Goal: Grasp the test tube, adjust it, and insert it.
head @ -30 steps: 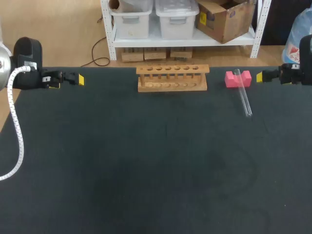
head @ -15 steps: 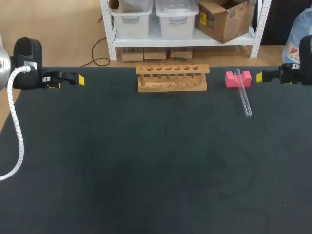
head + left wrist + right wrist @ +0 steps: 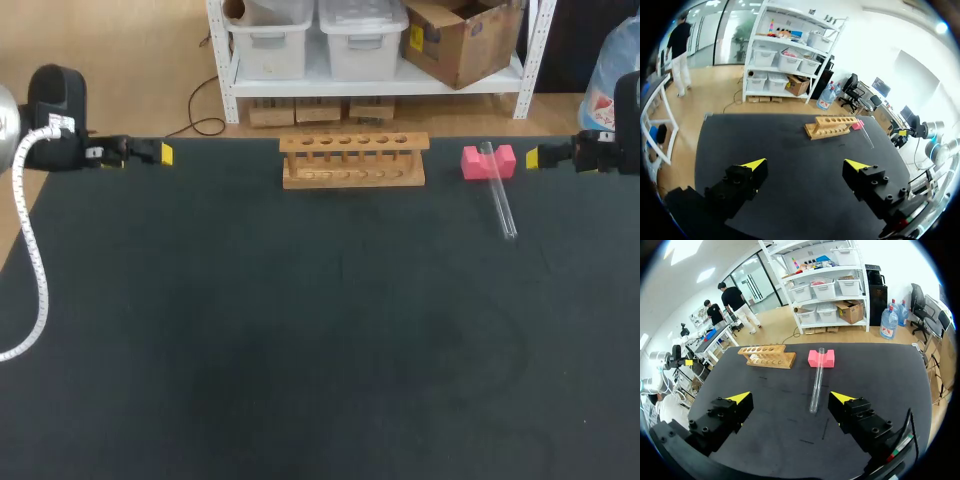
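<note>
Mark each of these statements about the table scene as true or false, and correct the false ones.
1. The test tube lies with one end on the pink block. True.
2. The wooden rack holds a tube in one hole. False: all its holes are empty.
3. The right gripper is shut on the test tube. False: it is open, and the tube lies on the table ahead of it, untouched.
4. The left gripper is open and holds nothing. True.
</note>
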Available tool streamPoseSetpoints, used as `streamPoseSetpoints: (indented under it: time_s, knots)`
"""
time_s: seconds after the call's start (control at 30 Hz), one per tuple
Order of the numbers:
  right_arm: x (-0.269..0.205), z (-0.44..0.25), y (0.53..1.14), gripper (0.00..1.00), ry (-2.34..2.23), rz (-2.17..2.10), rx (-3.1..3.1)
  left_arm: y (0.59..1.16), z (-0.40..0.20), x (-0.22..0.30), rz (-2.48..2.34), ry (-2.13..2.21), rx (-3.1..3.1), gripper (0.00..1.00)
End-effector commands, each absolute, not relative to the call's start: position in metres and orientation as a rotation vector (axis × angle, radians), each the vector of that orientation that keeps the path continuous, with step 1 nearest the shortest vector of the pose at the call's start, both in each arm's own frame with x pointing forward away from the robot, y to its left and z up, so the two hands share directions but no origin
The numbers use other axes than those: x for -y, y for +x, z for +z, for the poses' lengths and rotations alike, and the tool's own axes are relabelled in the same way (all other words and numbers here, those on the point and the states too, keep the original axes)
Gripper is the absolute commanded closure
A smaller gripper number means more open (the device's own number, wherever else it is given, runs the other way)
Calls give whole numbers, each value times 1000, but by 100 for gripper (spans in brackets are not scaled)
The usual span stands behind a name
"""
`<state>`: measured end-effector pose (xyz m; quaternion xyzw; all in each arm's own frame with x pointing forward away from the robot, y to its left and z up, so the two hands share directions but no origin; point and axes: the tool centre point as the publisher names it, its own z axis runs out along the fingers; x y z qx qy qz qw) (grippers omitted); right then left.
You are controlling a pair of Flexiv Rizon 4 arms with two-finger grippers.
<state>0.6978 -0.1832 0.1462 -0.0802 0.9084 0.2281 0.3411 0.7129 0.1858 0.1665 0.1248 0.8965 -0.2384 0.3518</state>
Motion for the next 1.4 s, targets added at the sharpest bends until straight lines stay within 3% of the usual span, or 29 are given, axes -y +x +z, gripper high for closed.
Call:
streamPoseSetpoints:
  time_s: [0.03, 0.6, 1.4]
  knots:
    - [183, 147, 697, 0, -206, 586, -2365, 731, 165, -198, -807, 507, -2199, 0]
    - [183, 147, 697, 0, -206, 586, -2365, 802, 157, -168, -990, 951, -1849, 0]
    - [183, 147, 697, 0, -206, 586, -2365, 826, 126, -126, -1035, 1074, -1755, 0]
